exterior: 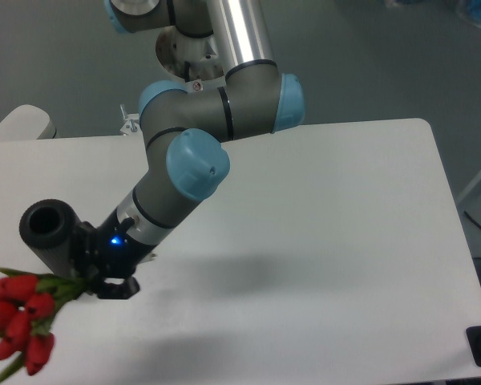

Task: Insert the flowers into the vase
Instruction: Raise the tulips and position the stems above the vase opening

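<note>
Nearest, at the counter's (329,241) front left corner, the flowers (20,321) hang with red buds low and toward the front edge, stems slanting up to the end effector (104,282). It appears clamped on the stems, though its body hides the fingertips, so the hold is a judgement. Gripping the stem end leaves the buds free, and probably keeps the stems aimed for insertion. Just behind, touching or nearly touching the end effector, the black vase (50,230) sits with its round hole facing up and toward the camera. The flowers are not yet in it.
</note>
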Available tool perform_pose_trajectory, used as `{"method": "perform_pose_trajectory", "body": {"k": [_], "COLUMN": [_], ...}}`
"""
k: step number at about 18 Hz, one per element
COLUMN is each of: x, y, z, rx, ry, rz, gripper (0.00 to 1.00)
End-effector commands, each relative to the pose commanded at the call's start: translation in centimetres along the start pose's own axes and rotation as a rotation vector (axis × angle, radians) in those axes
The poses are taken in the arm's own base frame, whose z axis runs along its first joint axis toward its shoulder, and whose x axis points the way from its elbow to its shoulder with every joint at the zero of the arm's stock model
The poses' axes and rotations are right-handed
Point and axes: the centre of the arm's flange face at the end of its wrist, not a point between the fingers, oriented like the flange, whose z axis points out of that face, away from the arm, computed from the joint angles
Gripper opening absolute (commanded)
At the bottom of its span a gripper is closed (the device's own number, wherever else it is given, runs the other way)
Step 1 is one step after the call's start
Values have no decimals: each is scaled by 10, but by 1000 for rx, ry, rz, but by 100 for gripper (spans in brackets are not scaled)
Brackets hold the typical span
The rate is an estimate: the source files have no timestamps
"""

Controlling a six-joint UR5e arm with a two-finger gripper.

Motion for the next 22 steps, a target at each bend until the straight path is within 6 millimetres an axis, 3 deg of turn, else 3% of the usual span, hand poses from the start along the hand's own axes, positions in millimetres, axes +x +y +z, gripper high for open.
{"method": "perform_pose_trajectory", "body": {"k": [4, 13, 22], "x": [16, 49, 78], "y": [-11, -15, 8], "z": [-1, -14, -8], "rx": [62, 207, 249], "ry": [55, 134, 181], "rz": [4, 69, 84], "gripper": [0, 0, 4]}}
